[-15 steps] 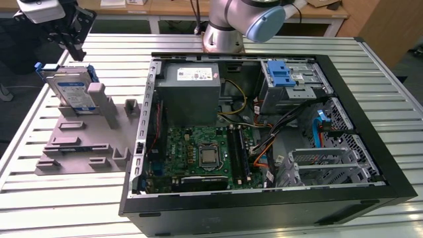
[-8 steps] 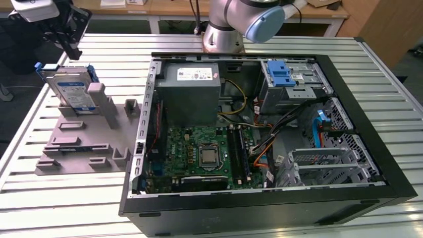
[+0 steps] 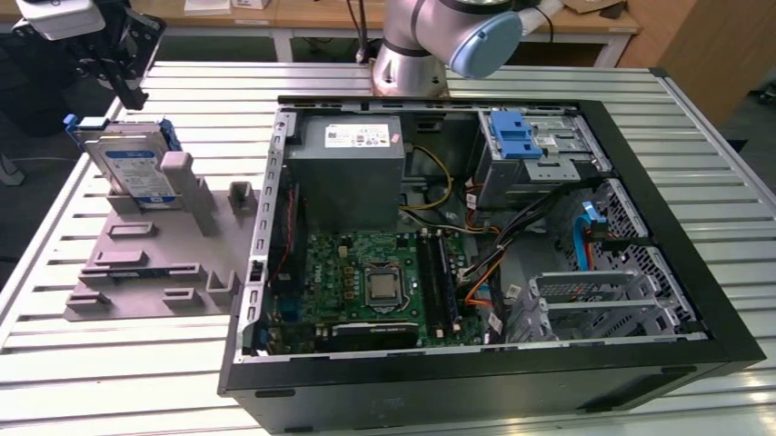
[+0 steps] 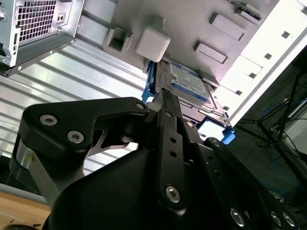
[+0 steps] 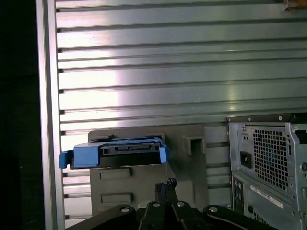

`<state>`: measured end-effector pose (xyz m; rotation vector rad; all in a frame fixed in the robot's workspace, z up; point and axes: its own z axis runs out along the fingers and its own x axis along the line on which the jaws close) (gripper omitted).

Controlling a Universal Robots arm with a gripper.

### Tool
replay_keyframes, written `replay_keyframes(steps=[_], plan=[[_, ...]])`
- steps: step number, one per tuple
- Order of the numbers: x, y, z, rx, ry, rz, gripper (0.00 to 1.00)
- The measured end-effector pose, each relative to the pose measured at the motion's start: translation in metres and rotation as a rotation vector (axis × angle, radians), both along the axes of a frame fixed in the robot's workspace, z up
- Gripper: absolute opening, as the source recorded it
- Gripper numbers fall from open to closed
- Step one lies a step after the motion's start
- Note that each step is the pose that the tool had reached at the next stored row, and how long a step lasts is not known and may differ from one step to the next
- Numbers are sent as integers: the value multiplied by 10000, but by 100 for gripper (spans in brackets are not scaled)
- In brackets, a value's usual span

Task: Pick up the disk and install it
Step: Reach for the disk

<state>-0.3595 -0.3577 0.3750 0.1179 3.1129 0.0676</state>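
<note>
The bench [image 3: 122, 363] is made of ribbed aluminium slats, and bright light glares off them in the first wrist view. Beyond it, the exterior view shows pale wooden desks [image 3: 243, 14] and perhaps a brown cabinet [image 3: 710, 45]. The floor [image 3: 22, 238] is dark.

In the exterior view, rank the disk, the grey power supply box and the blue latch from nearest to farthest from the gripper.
1. The disk, upright in the grey holder, just below the gripper.
2. The power supply box, toward the exterior view's right.
3. The blue latch, farther right again.
</note>
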Motion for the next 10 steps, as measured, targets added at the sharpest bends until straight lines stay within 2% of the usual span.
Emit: replay_keyframes(steps=[6, 10], plan=[[-14, 2, 0, 0, 0, -3, 11], [-65, 27, 0, 0, 0, -1, 11]])
